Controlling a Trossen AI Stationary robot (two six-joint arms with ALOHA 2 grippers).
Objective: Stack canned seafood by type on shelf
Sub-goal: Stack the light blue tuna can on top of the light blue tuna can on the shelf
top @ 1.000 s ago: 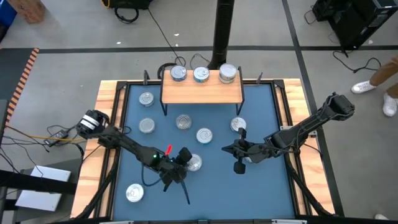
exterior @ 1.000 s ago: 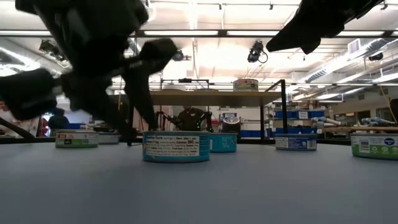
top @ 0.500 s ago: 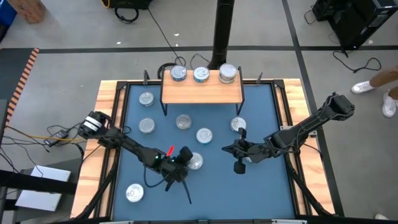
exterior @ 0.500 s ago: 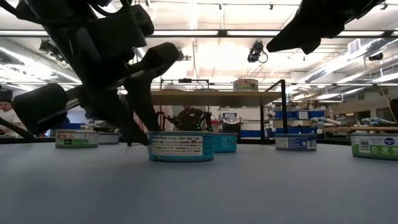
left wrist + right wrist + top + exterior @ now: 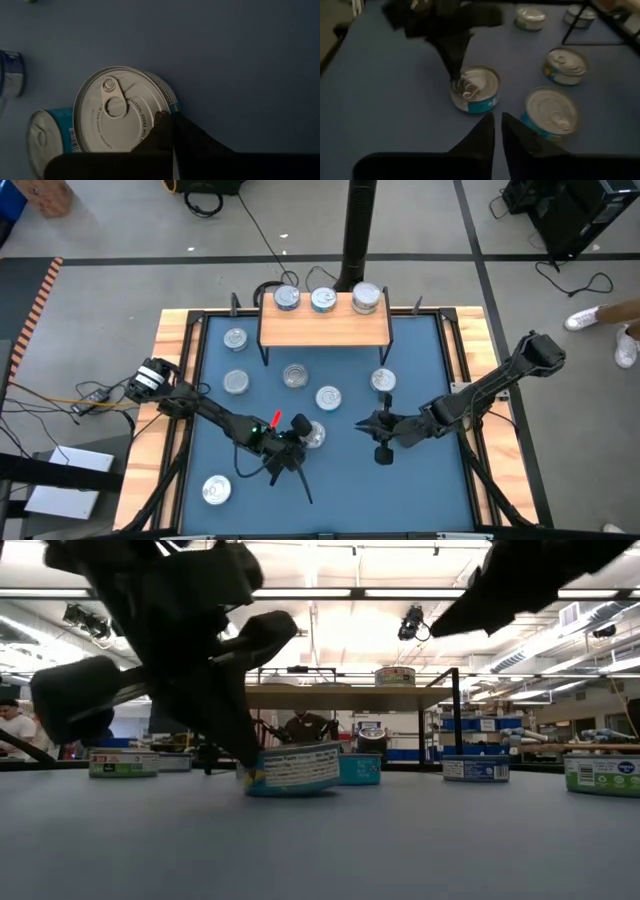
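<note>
Seen from above, my left gripper (image 5: 300, 442) is shut on the rim of a tin of canned seafood (image 5: 314, 436) at the mat's front middle. The left wrist view shows my fingers (image 5: 165, 131) pinching the edge of its silver lid (image 5: 117, 110). This teal-labelled tin (image 5: 297, 768) sits tilted, one side lifted off the mat. My right gripper (image 5: 366, 423) hovers to its right, its fingertips a narrow gap apart over nothing (image 5: 497, 119). The shelf (image 5: 325, 328) at the back carries three tins (image 5: 323, 300). Several other tins (image 5: 295, 376) lie on the blue mat.
The blue mat (image 5: 420, 360) has wooden edges (image 5: 172, 370). A lone tin (image 5: 216, 491) lies at the front left. Black shelf legs (image 5: 458, 720) stand at the back. A person's shoes (image 5: 590, 320) show on the floor at the right.
My left gripper has closed on the tin's rim, nudging it right and tipping it. My right gripper has drifted slightly left and forward and parted a little.
</note>
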